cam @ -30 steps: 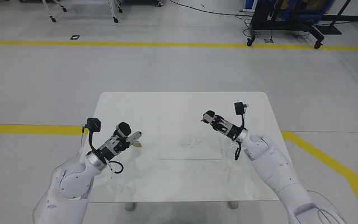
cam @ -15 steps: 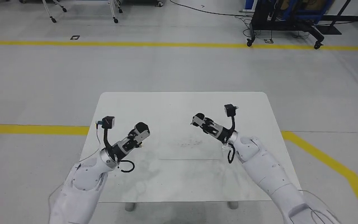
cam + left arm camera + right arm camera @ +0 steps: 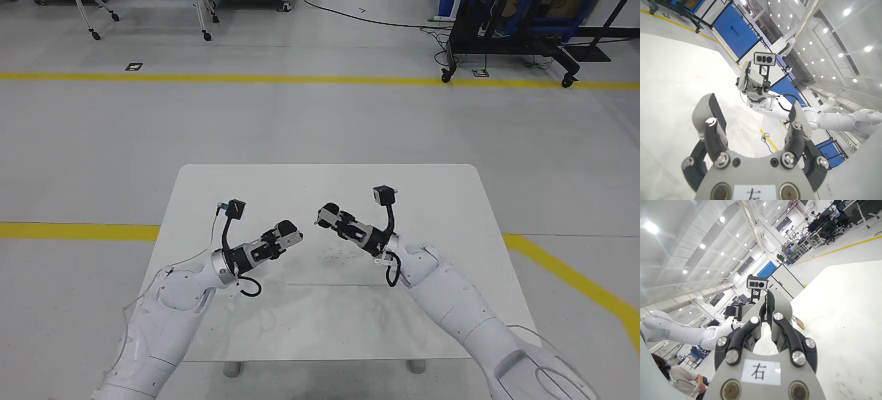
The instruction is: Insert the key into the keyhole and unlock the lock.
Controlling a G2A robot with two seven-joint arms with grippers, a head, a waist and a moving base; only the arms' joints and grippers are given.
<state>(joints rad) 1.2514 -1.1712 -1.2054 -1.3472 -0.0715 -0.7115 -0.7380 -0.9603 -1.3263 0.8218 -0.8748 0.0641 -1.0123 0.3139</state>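
Brass lock on white table

The left arm and right arm are smooth, glossy white shells with black cables looped at the wrists, and the left gripper and right gripper have grey plates, black linkages, ribbed black pads, silver screws, a white label with one black character, and a stalked black camera.

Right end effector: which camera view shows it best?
The right wrist view: the right end effector sits close, fingers pressed together. The left wrist view shows it farther off; the top view shows it small.
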